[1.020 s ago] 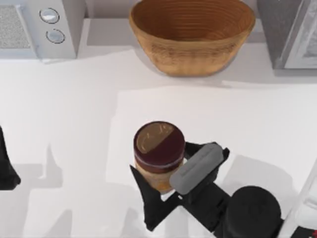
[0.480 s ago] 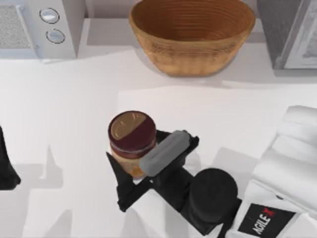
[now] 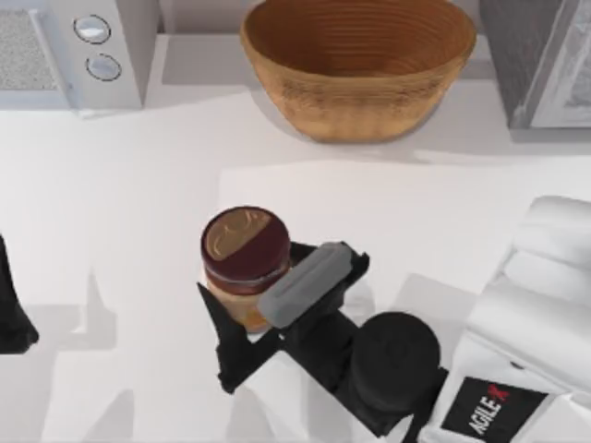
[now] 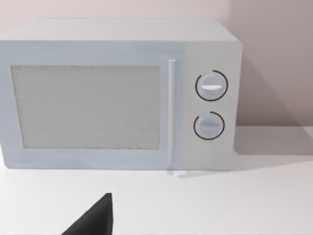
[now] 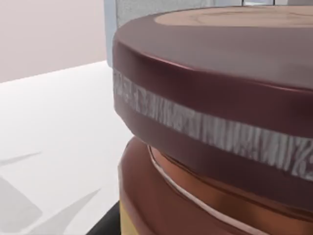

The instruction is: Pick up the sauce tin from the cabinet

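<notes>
- Sauce tin (image 3: pixel 246 265) sat upright in the right gripper (image 3: pixel 242 300), clenched round its tan body, over the white tabletop (image 3: pixel 138 185) left of centre.
- Cabinet (image 3: pixel 540 60) stood at far right, well apart from tin.
- Basket (image 3: pixel 358 65) far centre; microwave (image 4: pixel 120 93) far left.
- Left gripper (image 3: pixel 14 318) parked at left edge; grip state unclear.

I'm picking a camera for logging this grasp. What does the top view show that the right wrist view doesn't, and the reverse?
Top view alone: the right gripper with its fingers around the sauce tin, the basket at the back, the cabinet at the back right, the tin's tan-gold emblem whole, and the left arm parked at the left edge.

Right wrist view alone: the tin's side close up, with a pale ribbed band round the maroon lid.

Both: the tin, the microwave and the white table.
</notes>
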`<move>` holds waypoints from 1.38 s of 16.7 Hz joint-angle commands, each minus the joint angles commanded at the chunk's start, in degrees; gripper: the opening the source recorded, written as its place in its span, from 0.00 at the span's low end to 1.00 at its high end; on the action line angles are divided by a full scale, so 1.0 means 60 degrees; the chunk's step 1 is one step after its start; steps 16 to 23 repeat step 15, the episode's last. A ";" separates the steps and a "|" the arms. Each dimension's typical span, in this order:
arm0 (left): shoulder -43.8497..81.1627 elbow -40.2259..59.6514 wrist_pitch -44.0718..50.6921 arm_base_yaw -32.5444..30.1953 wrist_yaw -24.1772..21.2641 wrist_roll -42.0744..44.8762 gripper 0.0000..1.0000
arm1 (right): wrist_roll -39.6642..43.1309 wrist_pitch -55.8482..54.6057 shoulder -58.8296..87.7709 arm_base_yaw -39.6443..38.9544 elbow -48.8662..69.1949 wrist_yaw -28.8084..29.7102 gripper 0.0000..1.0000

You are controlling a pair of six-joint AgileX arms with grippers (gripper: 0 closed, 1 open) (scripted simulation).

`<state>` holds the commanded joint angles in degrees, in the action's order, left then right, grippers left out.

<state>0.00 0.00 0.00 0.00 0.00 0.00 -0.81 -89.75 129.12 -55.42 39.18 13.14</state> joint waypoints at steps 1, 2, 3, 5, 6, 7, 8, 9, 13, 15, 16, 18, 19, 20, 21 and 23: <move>0.0000 0.0000 0.0000 0.0000 0.0000 0.0000 1.00 | 0.0000 0.0000 0.0000 0.0000 0.0000 0.0000 0.38; 0.0000 0.0000 0.0000 0.0000 0.0000 0.0000 1.00 | 0.0000 0.0000 0.0000 0.0000 0.0000 0.0000 0.45; 0.0000 0.0000 0.0000 0.0000 0.0000 0.0000 1.00 | 0.0000 0.0000 0.0000 0.0000 0.0000 0.0000 0.53; 0.0000 0.0000 0.0000 0.0000 0.0000 0.0000 1.00 | 0.0000 0.0000 0.0000 0.0000 0.0000 0.0000 0.68; 0.0000 0.0000 0.0000 0.0000 0.0000 0.0000 1.00 | 0.0000 0.0000 0.0000 0.0000 0.0000 0.0000 0.75; 0.0000 0.0000 0.0000 0.0000 0.0000 0.0000 1.00 | 0.0000 0.0000 0.0000 0.0000 0.0000 0.0000 0.83; 0.0000 0.0000 0.0000 0.0000 0.0000 0.0000 1.00 | 0.0000 0.0000 0.0000 0.0000 0.0000 0.0000 0.90; 0.0000 0.0000 0.0000 0.0000 0.0000 0.0000 1.00 | 0.0000 0.0000 0.0000 0.0000 0.0000 0.0000 0.98; 0.0000 0.0000 0.0000 0.0000 0.0000 0.0000 1.00 | 0.0000 0.0000 0.0000 0.0000 0.0000 0.0000 1.00; 0.0000 0.0000 0.0000 0.0000 0.0000 0.0000 1.00 | 0.0000 0.0000 0.0000 0.0000 0.0000 0.0000 1.00; 0.0000 0.0000 0.0000 0.0000 0.0000 0.0000 1.00 | 0.0000 0.0000 0.0000 0.0000 0.0000 0.0000 1.00; 0.0000 0.0000 0.0000 0.0000 0.0000 0.0000 1.00 | 0.0000 0.0000 0.0000 0.0000 0.0000 0.0000 1.00; 0.0000 0.0000 0.0000 0.0000 0.0000 0.0000 1.00 | 0.0000 0.0000 0.0000 0.0000 0.0000 0.0000 1.00; 0.0000 0.0000 0.0000 0.0000 0.0000 0.0000 1.00 | 0.0000 0.0000 0.0000 0.0000 0.0000 0.0000 1.00; 0.0000 0.0000 0.0000 0.0000 0.0000 0.0000 1.00 | 0.0000 0.0000 0.0000 0.0000 0.0000 0.0000 1.00; 0.0000 0.0000 0.0000 0.0000 0.0000 0.0000 1.00 | 0.0000 0.0000 0.0000 0.0000 0.0000 0.0000 1.00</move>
